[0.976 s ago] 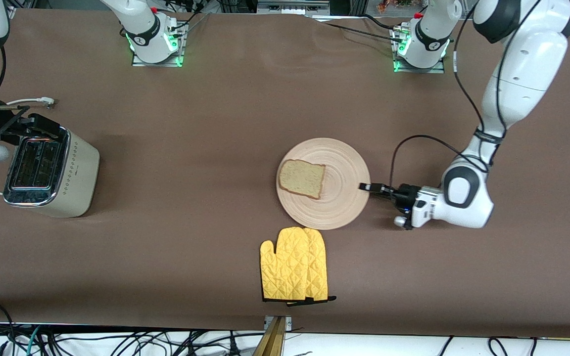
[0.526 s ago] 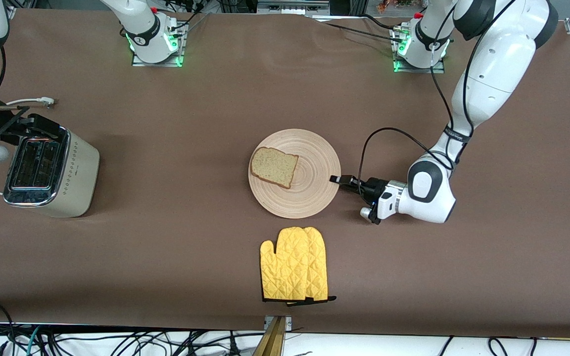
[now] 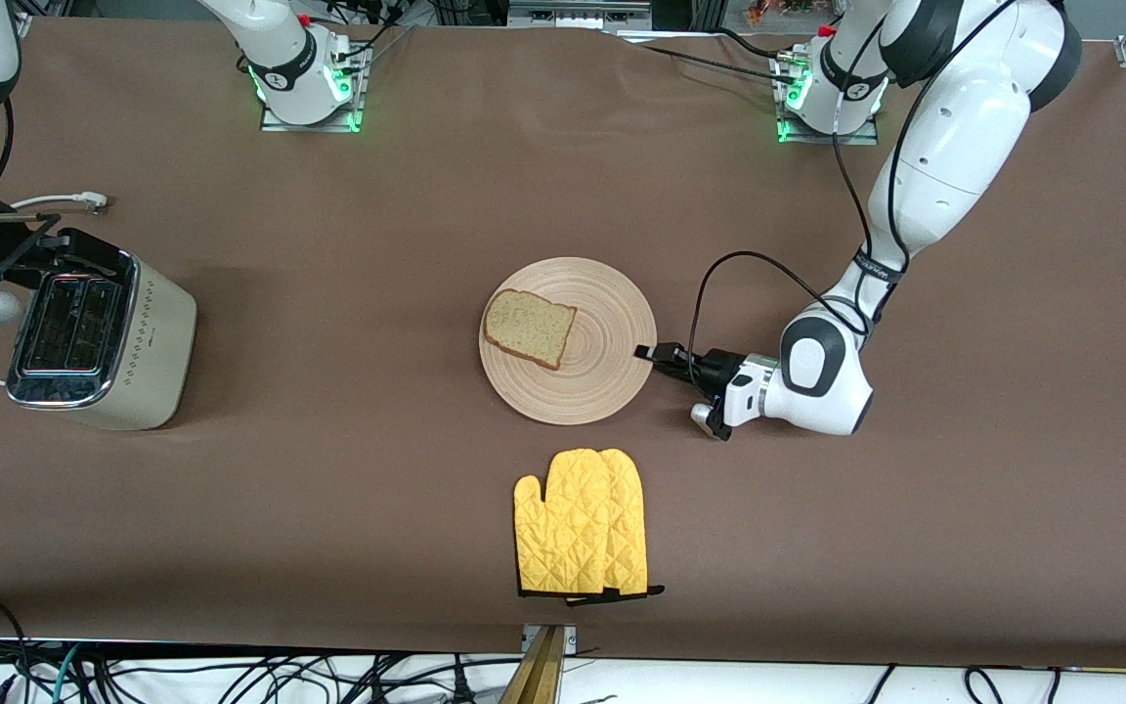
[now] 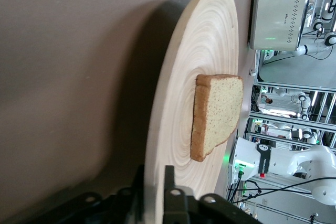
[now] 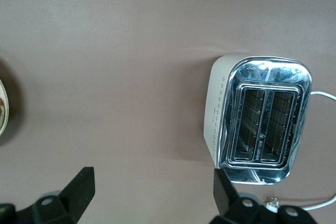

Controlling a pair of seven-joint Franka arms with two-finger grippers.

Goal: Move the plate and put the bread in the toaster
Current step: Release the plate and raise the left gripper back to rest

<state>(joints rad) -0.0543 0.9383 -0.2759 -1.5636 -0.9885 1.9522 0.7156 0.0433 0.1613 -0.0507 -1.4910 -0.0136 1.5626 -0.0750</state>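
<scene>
Mostly cut off at the front view's edge, right hand (image 5: 153,177) waits over toaster (image 3: 104,342), fingers wide apart. Desk (image 3: 377,244): toaster at 9 o'clock; plate (image 3: 602,381) near centre, holding bread (image 3: 529,328) in its 10 o'clock part. Yellow mitts (image 3: 581,523) lie at plate's 6 o'clock, apart from it. Left hand (image 3: 643,352) is clamped on plate's 3 o'clock rim, with its fingertips partly hidden.
</scene>
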